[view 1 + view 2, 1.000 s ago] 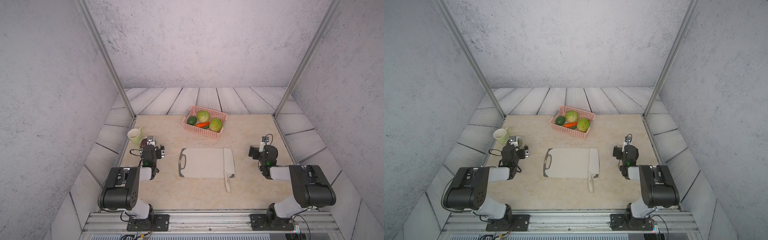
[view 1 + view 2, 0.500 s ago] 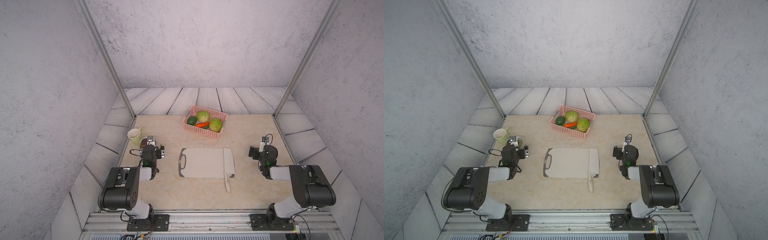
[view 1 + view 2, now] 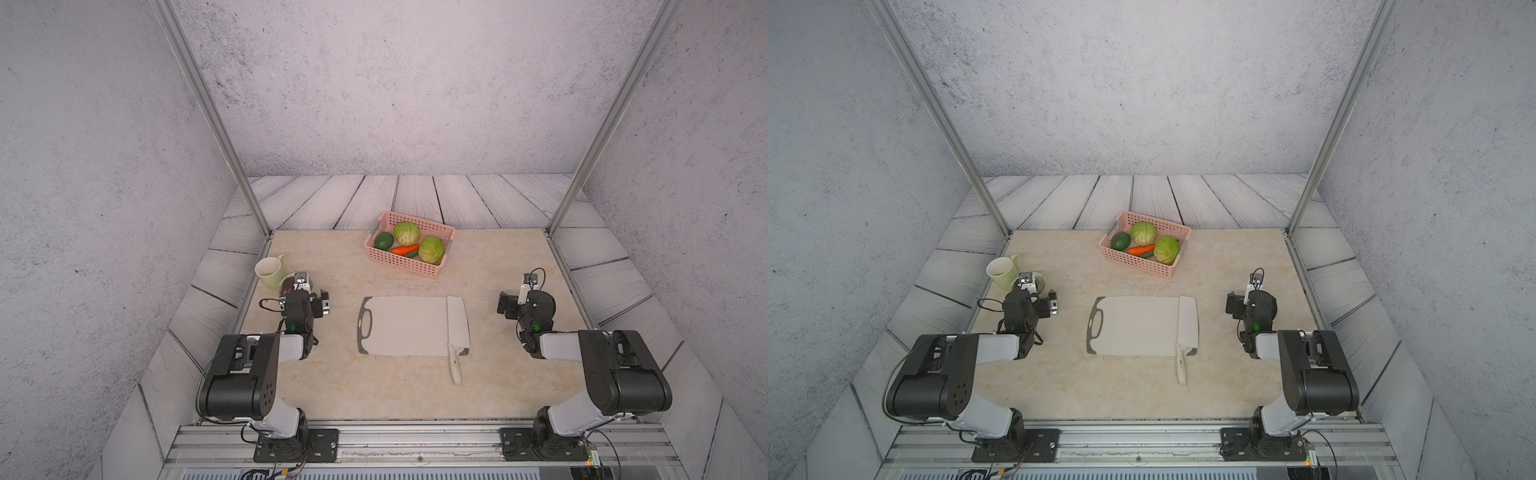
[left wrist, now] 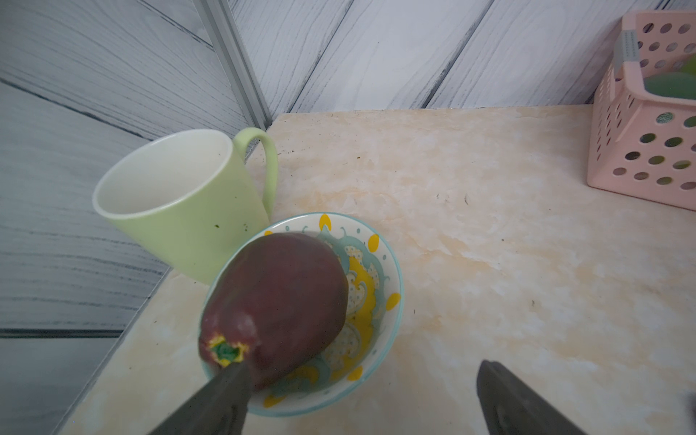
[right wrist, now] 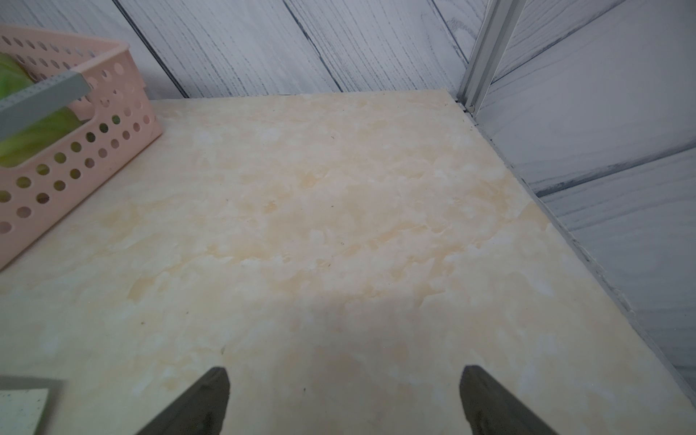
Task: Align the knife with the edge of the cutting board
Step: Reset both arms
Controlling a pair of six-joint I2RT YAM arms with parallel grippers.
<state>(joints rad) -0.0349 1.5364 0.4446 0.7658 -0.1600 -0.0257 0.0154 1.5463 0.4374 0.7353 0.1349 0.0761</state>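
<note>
At the centre of both top views, the flat pale grey-white cutting board with a dark grey rim (image 3: 403, 326) lies on the beige marbled counter (image 3: 332, 386), its oval handle cutout toward the left of the frame. The cleaver-style knife with a broad pale blade and cream-white handle (image 3: 457, 328) rests on the board's right end. Its blade runs along that short edge and its handle sticks past the lower edge onto the counter.

Both arms sit well apart from the board. The right claw (image 5: 344, 371) hangs wide over bare counter at the right of the top views, holding nothing. The left claw (image 4: 359, 367) is equally wide and empty. One of its fingers is just over a dark purple eggplant (image 4: 278, 301) in a yellow-and-teal patterned bowl (image 4: 380, 301).

The blade already looks close to parallel with the edge, so any remaining work is probably a small trim. The right claw is the nearer one. It would do best to take the overhanging handle across its width, low to the counter, and pivot gently. The blade should stay flat and slide rather than lift. A hard push could shift the light board or tip the blade off the right edge, so steadying the cutout end with the left claw seems wise. That arm should first clear the eggplant.
</note>
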